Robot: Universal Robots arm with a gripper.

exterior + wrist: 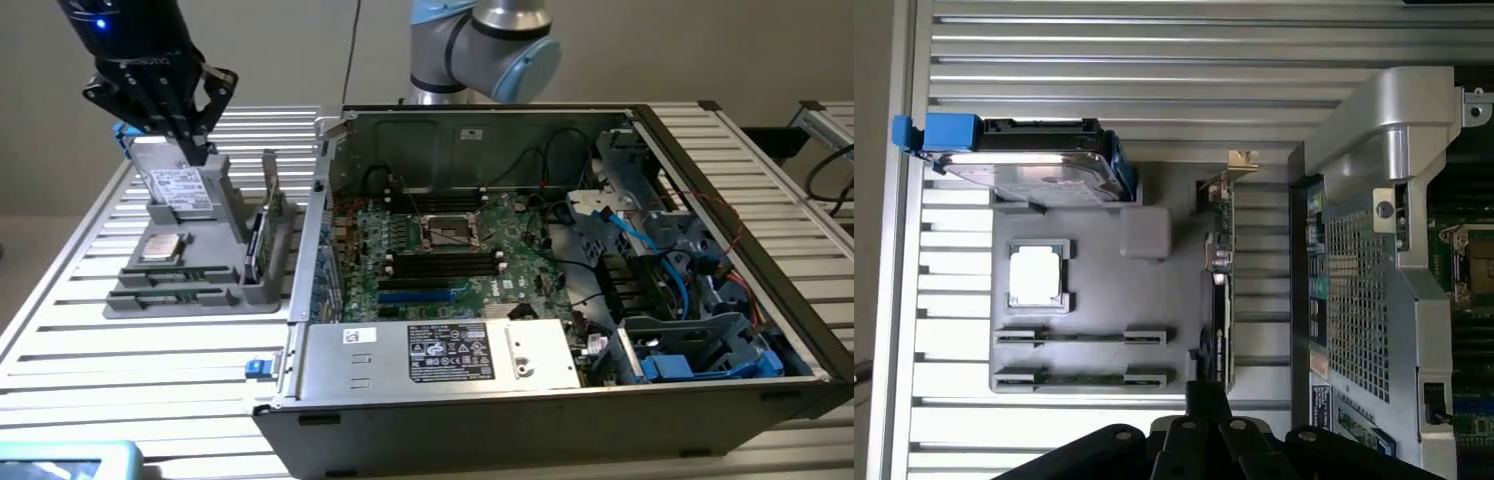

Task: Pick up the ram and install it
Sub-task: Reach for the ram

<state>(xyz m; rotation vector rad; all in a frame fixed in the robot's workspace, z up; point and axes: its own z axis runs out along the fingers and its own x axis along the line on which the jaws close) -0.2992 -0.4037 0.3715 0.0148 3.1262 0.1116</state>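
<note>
Two ram sticks [1084, 337] stand on edge in slots of the grey parts tray [1154, 200]; in the exterior view the ram [174, 283] sits at the tray's near end. My gripper [196, 153] hangs shut and empty high over the tray's nearer part, away from the silver hard drive [180, 188]. In the wrist view the gripper [1206, 395] shows its dark fingers pressed together, apart from the ram. The open computer case [561, 400] lies at the exterior view's right, its motherboard [441, 240] exposed with black memory slots [441, 262].
The tray also carries a hard drive with blue clips [1019, 165], a processor chip [1039, 275] and an upright green expansion card [1219, 280]. The case's perforated metal side [1364, 290] rises close beside the tray. Everything rests on a slatted aluminium table [160, 370].
</note>
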